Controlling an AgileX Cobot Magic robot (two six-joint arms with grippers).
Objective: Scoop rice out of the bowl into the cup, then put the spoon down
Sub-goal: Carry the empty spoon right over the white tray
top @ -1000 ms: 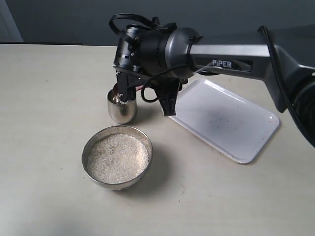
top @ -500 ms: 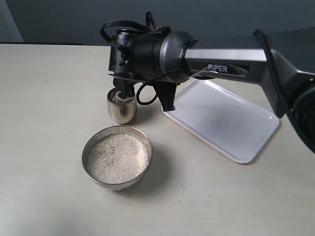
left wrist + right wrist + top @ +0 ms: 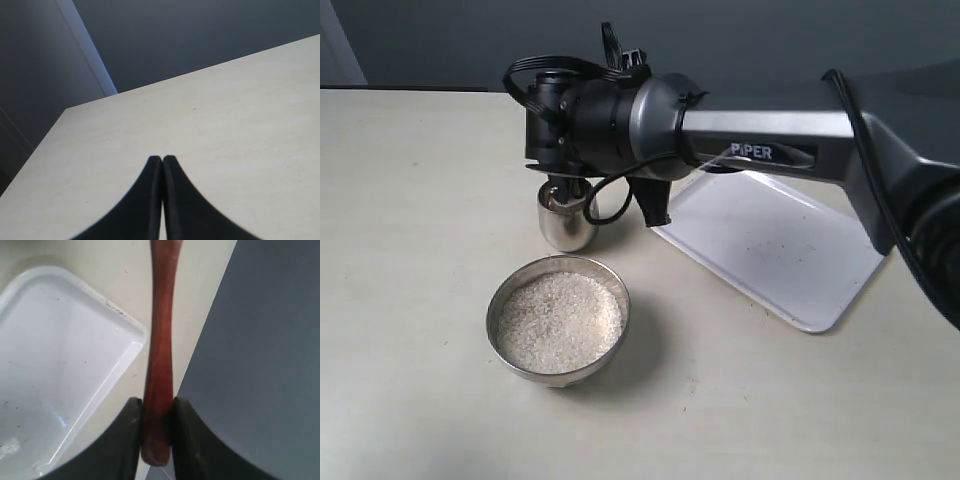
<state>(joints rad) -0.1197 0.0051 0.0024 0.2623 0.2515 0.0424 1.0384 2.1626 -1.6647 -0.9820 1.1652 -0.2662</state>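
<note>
The steel bowl (image 3: 560, 374) holds a level bed of white rice (image 3: 558, 320) at the front left of the table. Just behind it stands the small steel cup (image 3: 563, 228). My right gripper (image 3: 567, 190) hangs just to the right of the cup, its wrist body hiding the cup's inside and the spoon's head. In the right wrist view, the right gripper (image 3: 157, 407) is shut on the end of the reddish-brown spoon (image 3: 161, 340) handle. The left gripper (image 3: 162, 159) is shut on nothing, above bare table, and does not show in the exterior view.
A white rectangular tray (image 3: 775, 245) lies to the right of the cup, partly under my right arm; its corner (image 3: 60, 365) shows beside the spoon handle. The beige table runs back to a dark wall.
The right wrist has shifted left and turned over the cup, now covering more of its mouth. Bowl, cup and tray have not moved.
</note>
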